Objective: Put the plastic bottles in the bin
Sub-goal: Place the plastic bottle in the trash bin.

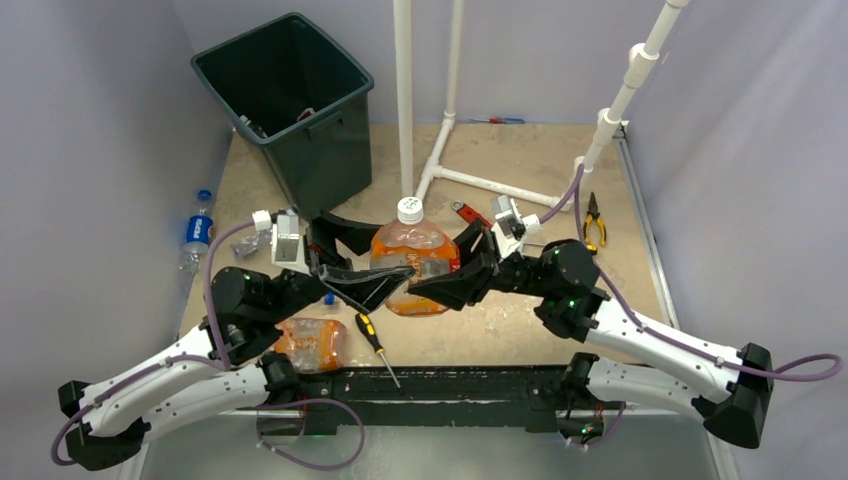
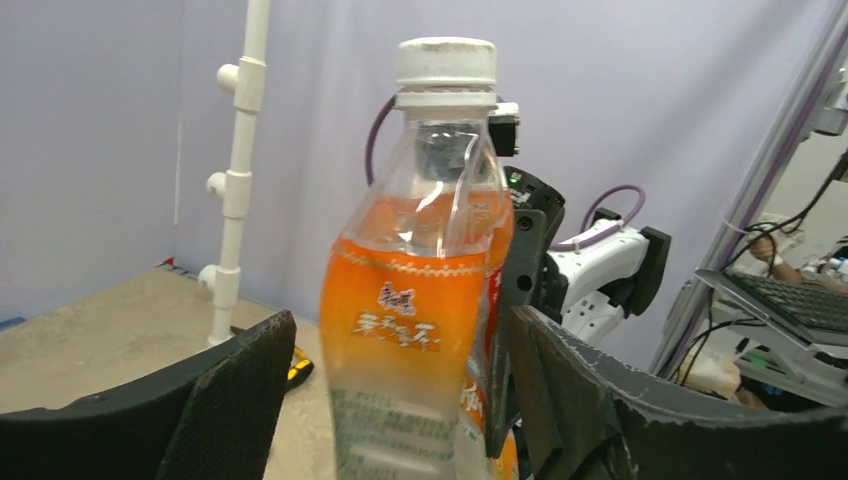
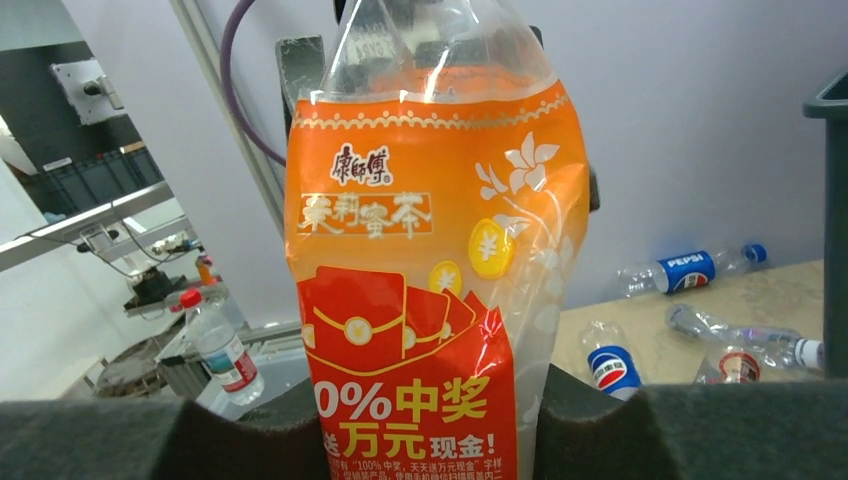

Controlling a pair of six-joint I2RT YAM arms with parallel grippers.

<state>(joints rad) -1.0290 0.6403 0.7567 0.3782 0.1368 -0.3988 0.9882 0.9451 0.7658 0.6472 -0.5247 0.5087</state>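
A clear plastic bottle [image 1: 415,255] with an orange label and white cap is held upright in the air, well above the table, between both grippers. My right gripper [image 1: 440,265] is shut on its lower body; in the right wrist view the bottle [image 3: 430,250] fills the space above the gripper [image 3: 420,420]. My left gripper [image 1: 385,250] is open around the same bottle [image 2: 410,300]; in the left wrist view [image 2: 400,390] there is a gap at the left finger. The dark green bin [image 1: 285,90] stands at the far left. A crushed orange bottle [image 1: 310,340] lies by the left arm. A Pepsi bottle [image 1: 197,232] lies at the table's left edge.
A screwdriver [image 1: 375,340] lies near the front edge. A red wrench [image 1: 465,213] and pliers [image 1: 593,218] lie at the right. A white PVC pipe frame [image 1: 440,150] stands behind the bottle. More Pepsi bottles [image 3: 610,365] lie beside the bin wall [image 3: 830,200].
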